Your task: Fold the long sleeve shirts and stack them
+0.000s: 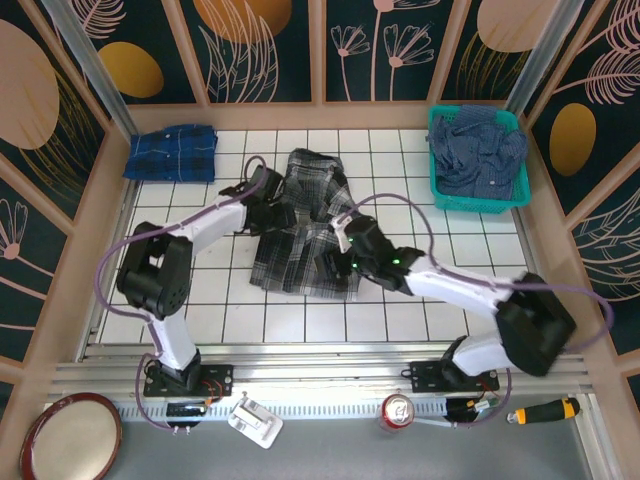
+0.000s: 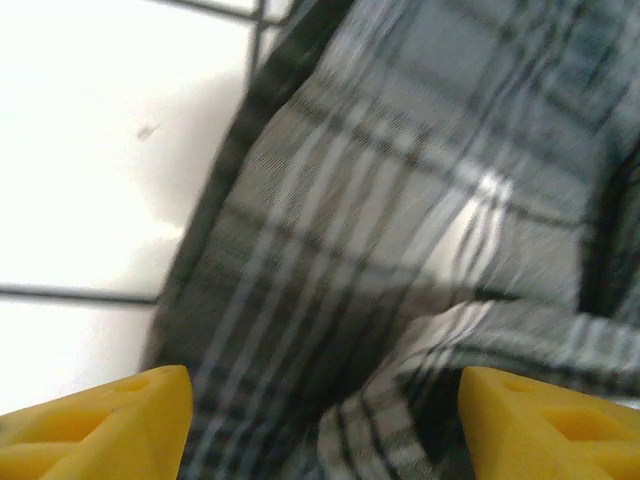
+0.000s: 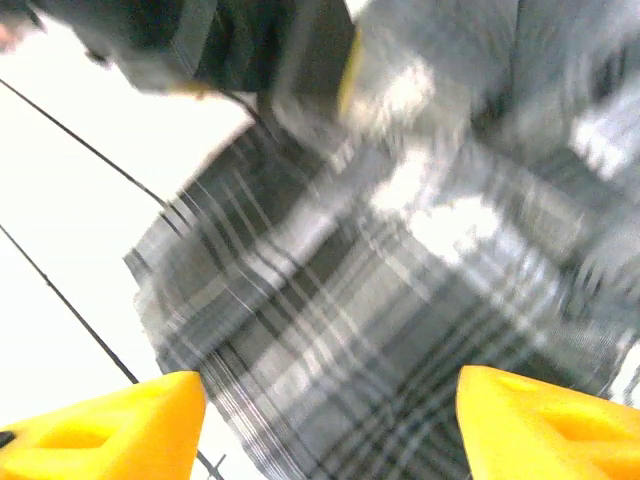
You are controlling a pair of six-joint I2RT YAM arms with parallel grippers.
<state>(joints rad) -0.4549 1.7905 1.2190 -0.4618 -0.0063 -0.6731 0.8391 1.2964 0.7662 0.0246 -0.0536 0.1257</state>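
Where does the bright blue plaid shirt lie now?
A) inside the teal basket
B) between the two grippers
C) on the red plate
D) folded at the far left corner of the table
D: the blue plaid shirt lies folded at the far left corner of the table.

Blur smears the grey plaid shirt (image 3: 400, 300) in the right wrist view, its far folds unreadable.

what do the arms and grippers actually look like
The left arm and right arm have white links and black joints. A purple cable loops along each, and green lights glow near the right wrist. The left gripper and right gripper have yellow wedge-shaped fingers with moulded recesses. The base plates are black.
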